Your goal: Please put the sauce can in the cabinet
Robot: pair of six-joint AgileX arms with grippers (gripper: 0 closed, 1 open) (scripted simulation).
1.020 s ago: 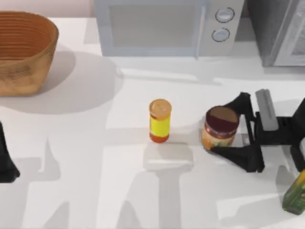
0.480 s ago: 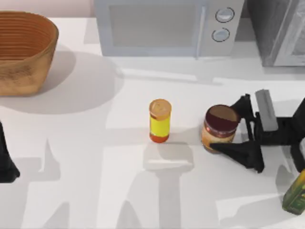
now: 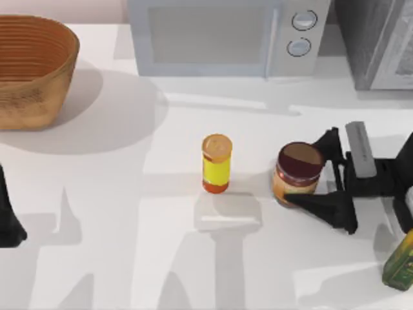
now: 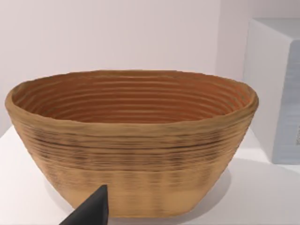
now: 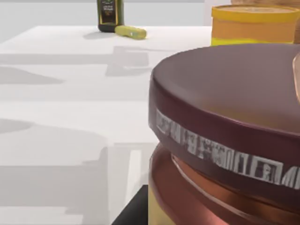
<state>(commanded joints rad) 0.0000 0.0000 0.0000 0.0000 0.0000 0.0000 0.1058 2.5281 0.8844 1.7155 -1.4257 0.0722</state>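
Right gripper (image 3: 308, 171) fingers closed against the can (image 3: 297, 173) at table centre-right, cabinet (image 3: 377, 42) at the back right, bottle (image 3: 216, 163) to its left, left arm (image 3: 8, 213) parked at the left edge.

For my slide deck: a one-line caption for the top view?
Right gripper fingers straddling the squat maroon-lidded sauce can, beside a slim yellow bottle.

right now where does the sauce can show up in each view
Top view: the sauce can stands right of centre on the table, between the right gripper fingers.
Left wrist view: not in it; the basket is there.
Right wrist view: the can's maroon lid is close up.
Shared landmark: the yellow bottle, left of the can from above, sits behind it in the right wrist view.
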